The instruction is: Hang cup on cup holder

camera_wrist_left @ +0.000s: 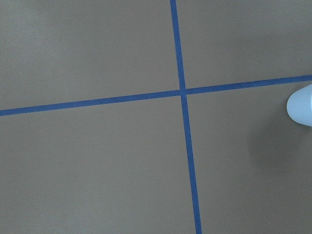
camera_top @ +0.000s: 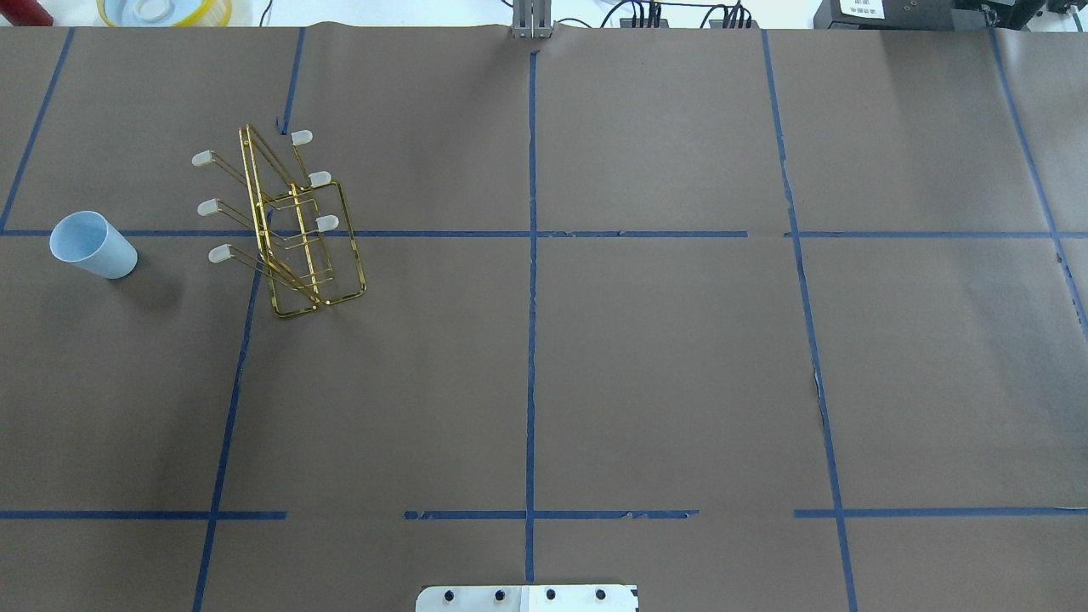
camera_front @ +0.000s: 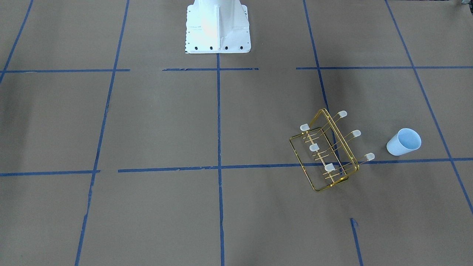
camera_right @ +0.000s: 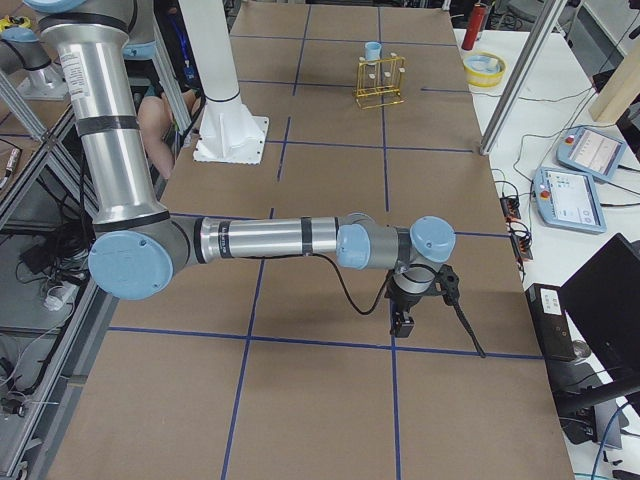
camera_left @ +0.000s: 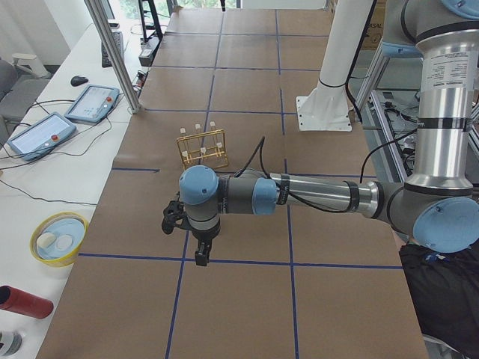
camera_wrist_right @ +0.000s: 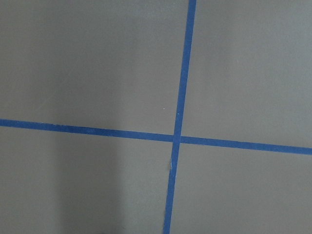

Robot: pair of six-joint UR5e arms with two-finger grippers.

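You cannot tell whether the left gripper [camera_left: 200, 253] has its fingers apart or together. Only the side camera catches it, pointing down above the brown paper-covered table [camera_top: 680, 357] with its blue tape lines [camera_top: 531, 340]. The right gripper [camera_right: 403, 320] has its fingers apart, low over the table's other end. The small pale-blue plastic tumbler [camera_front: 403, 142] stands upright, mouth up, on the robot's left side. It is near the gold wire rack with white-capped prongs [camera_front: 314, 147] but not touching it.
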